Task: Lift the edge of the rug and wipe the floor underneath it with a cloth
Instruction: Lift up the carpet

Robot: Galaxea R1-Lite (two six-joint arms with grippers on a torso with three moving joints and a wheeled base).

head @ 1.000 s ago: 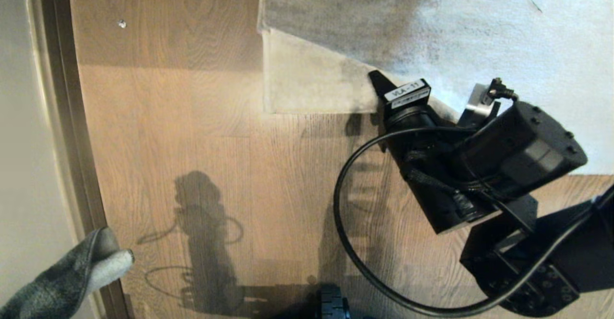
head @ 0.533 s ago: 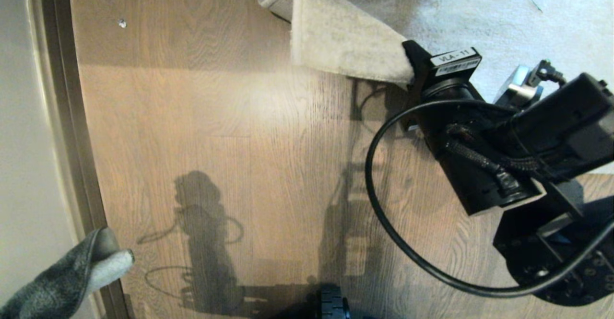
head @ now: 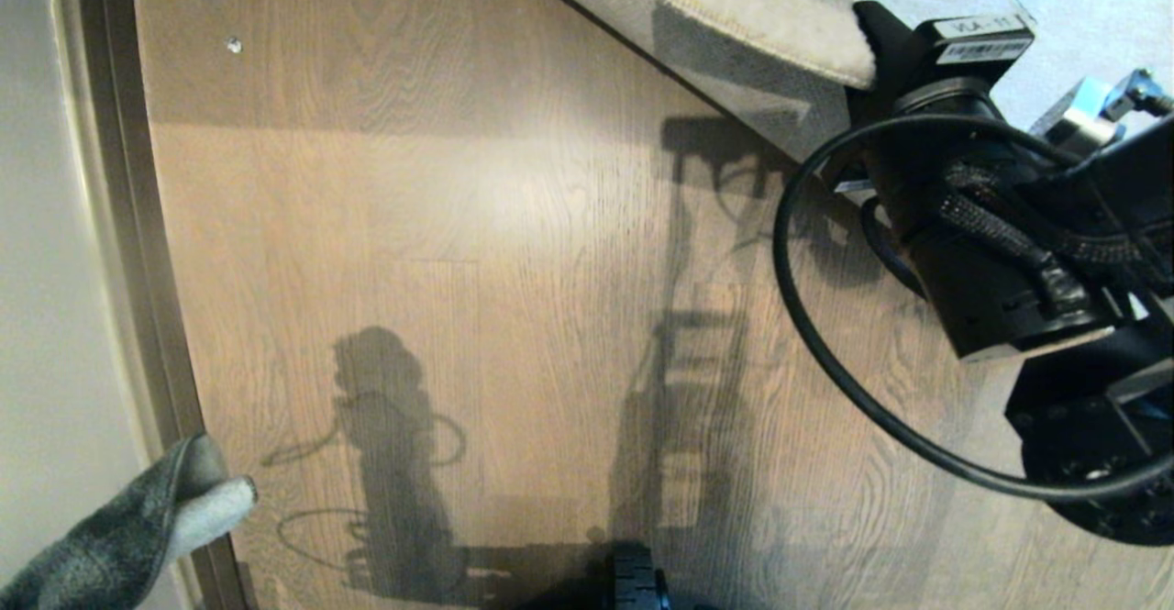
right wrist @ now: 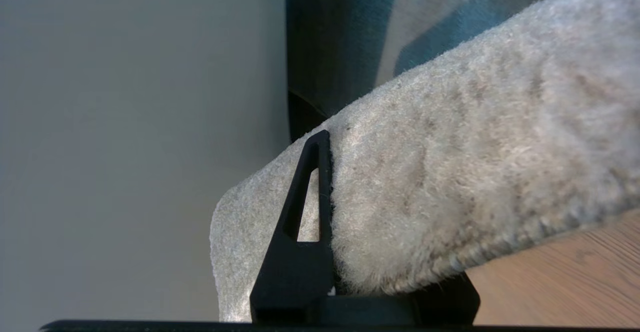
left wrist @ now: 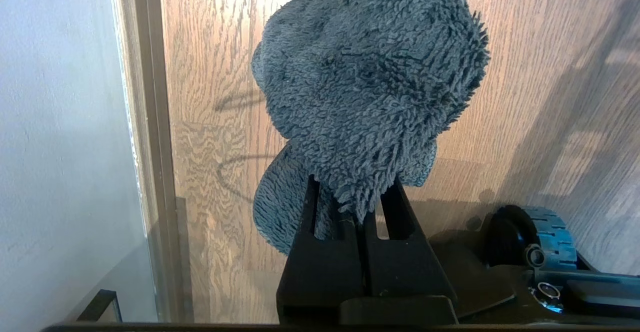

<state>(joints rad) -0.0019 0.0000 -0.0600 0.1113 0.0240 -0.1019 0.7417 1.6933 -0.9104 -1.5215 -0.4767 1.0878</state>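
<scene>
At the near left corner of the head view, by the skirting strip [head: 138,252], left gripper [left wrist: 356,207] clamped tight on the cloth [left wrist: 370,82]; cloth's long axis runs out past the fingertips, its fuzzy bulk bunched above the floor [head: 440,225]. Mid-ground: bare planks, arm shadows across them. Far right: right gripper [head: 871,37] pinching the rug edge [head: 752,5] between nearly closed jaws, corner raised off the floor, grey underside showing; the lifted edge slants from far left toward near right
</scene>
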